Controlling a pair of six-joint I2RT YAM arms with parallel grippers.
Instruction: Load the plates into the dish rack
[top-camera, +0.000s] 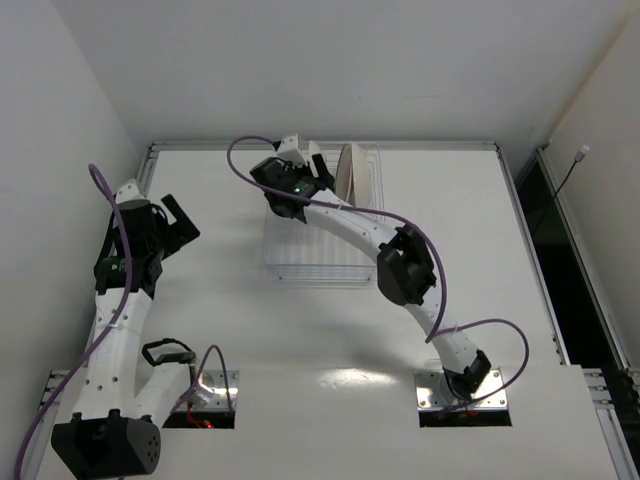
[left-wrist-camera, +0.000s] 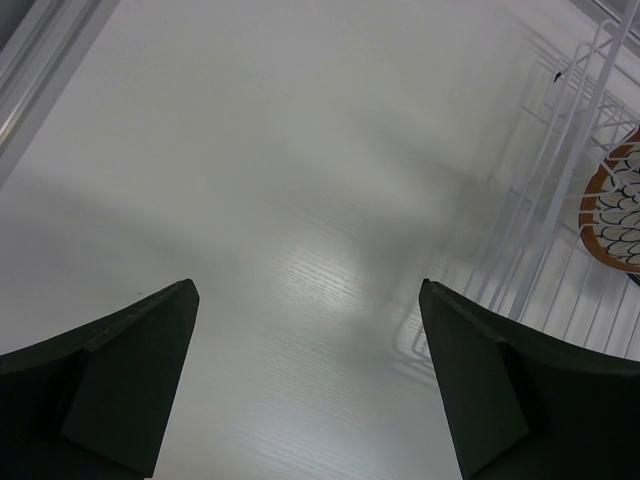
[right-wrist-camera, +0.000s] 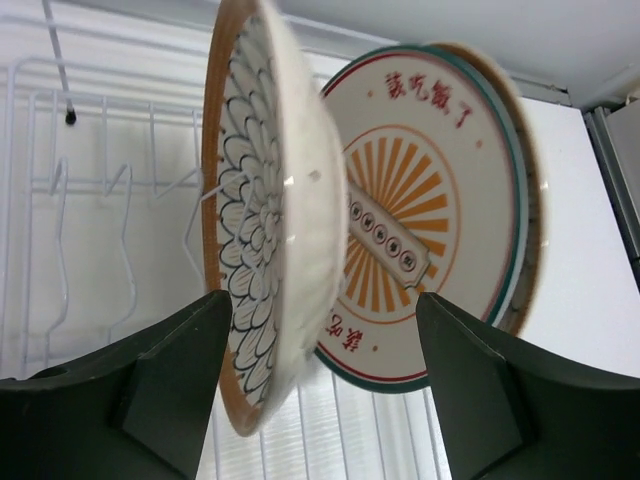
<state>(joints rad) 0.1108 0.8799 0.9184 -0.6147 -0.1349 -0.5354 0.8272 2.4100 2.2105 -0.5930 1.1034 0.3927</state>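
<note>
In the right wrist view a brown-and-white petal plate (right-wrist-camera: 262, 220) stands on edge in the dish rack (right-wrist-camera: 100, 180). Just behind it stands the plate with the orange sunburst centre (right-wrist-camera: 430, 210). My right gripper (right-wrist-camera: 325, 310) is open and straddles the petal plate's lower rim, with a clear gap to the right finger (right-wrist-camera: 470, 390). From above, the plates (top-camera: 355, 175) show edge-on at the far end of the rack (top-camera: 300, 265), with the right gripper (top-camera: 322, 168) beside them. My left gripper (top-camera: 185, 222) hangs open over bare table left of the rack, holding nothing.
The left wrist view shows the rack's wire side (left-wrist-camera: 560, 190) at the right and part of a petal plate (left-wrist-camera: 612, 215) behind it. White walls close in the table at the back and left. A metal frame (top-camera: 150, 165) edges the table.
</note>
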